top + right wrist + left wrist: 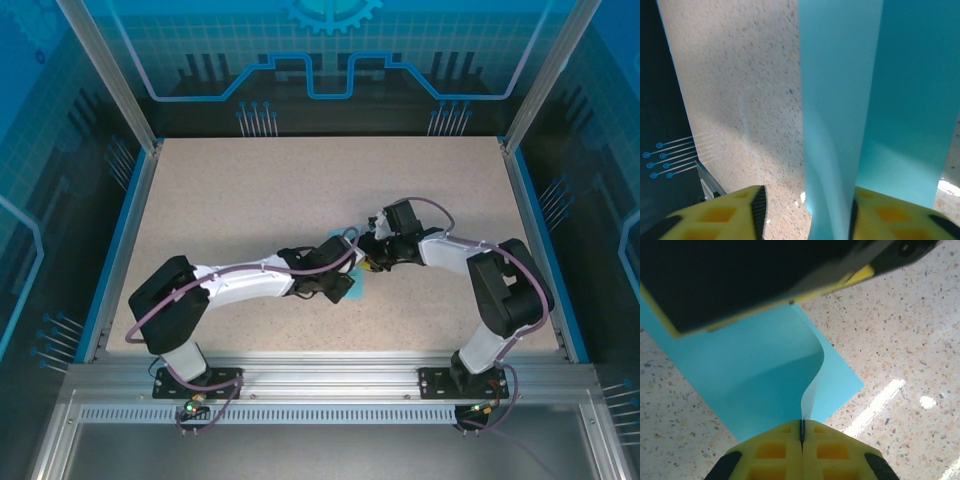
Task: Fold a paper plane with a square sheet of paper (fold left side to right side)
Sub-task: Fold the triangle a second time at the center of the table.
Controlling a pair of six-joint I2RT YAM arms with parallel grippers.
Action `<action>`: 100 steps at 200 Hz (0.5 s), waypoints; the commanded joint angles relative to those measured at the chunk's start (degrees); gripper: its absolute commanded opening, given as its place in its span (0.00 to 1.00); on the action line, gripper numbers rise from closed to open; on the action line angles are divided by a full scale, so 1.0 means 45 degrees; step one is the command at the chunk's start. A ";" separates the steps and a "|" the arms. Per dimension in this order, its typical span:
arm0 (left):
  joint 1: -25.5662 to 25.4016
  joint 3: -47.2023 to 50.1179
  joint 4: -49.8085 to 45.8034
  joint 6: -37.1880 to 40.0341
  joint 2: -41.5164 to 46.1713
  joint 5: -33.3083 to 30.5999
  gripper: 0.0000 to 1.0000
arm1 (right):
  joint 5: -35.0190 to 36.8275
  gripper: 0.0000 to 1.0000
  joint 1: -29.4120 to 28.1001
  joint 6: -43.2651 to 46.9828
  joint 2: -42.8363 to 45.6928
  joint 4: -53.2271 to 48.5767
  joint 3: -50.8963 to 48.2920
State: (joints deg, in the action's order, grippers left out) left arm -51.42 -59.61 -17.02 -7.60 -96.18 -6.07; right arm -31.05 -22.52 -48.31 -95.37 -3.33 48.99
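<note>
Yellow fingers of your left tool (801, 432) are clenched on the curled-up edge of the thin light-blue square sheet of paper (765, 375), the rest lying flat ahead on the speckled counter (900, 340). Your right tool (807, 210), across the sheet, stands parted astride a raised strip.

You'll find the light-blue sheet of paper (755, 375) near the middle of the table (900, 315), mostly flat, its near edge lifted and curling upward in a smooth bend.
</note>
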 commanded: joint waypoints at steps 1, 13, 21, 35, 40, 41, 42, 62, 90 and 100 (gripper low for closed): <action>0.0508 0.0485 0.0681 -0.0532 0.0560 0.1663 0.00 | 0.0333 0.55 0.0441 0.0089 0.0906 0.0604 -0.0231; 0.0749 0.0652 0.0810 -0.0678 0.0703 0.1919 0.01 | 0.0602 0.60 0.0539 0.0197 0.1237 0.0517 -0.0458; 0.0937 0.0753 0.0913 -0.0762 0.0776 0.2126 0.00 | 0.0794 0.62 0.0588 0.0341 0.1457 0.0345 -0.0561; 0.1244 0.0902 0.1059 -0.0932 0.0864 0.2500 0.00 | 0.1226 0.62 0.0619 0.0725 0.1811 -0.0251 -0.0699; 0.1347 0.0969 0.1084 -0.0965 0.0866 0.2609 0.00 | 0.1406 0.62 0.0611 0.0888 0.1950 -0.0522 -0.0726; 0.1358 0.0966 0.1085 -0.0967 0.0876 0.2633 0.00 | 0.1448 0.62 0.0611 0.0900 0.1972 -0.0574 -0.0748; 0.1363 0.0974 0.1086 -0.0977 0.0880 0.2664 0.00 | 0.1469 0.62 0.0601 0.0916 0.2003 -0.0610 -0.0759; 0.1752 0.1075 0.1085 -0.1178 0.0866 0.2903 0.00 | 0.1899 0.50 0.0553 0.1278 0.2587 -0.1181 -0.1215; 0.2150 0.1099 0.1013 -0.1358 0.0732 0.3110 0.00 | 0.2105 0.34 0.0247 0.1283 0.3303 -0.1196 -0.2237; 0.2220 0.1063 0.0936 -0.1378 0.0644 0.3117 0.00 | 0.2150 0.28 0.0032 0.1267 0.3436 -0.1210 -0.2518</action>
State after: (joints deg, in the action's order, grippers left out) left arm -42.48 -55.29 -12.97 -12.19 -93.76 5.30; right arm -23.05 -20.60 -43.70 -82.08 -6.20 40.91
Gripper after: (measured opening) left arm 0.050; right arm 0.338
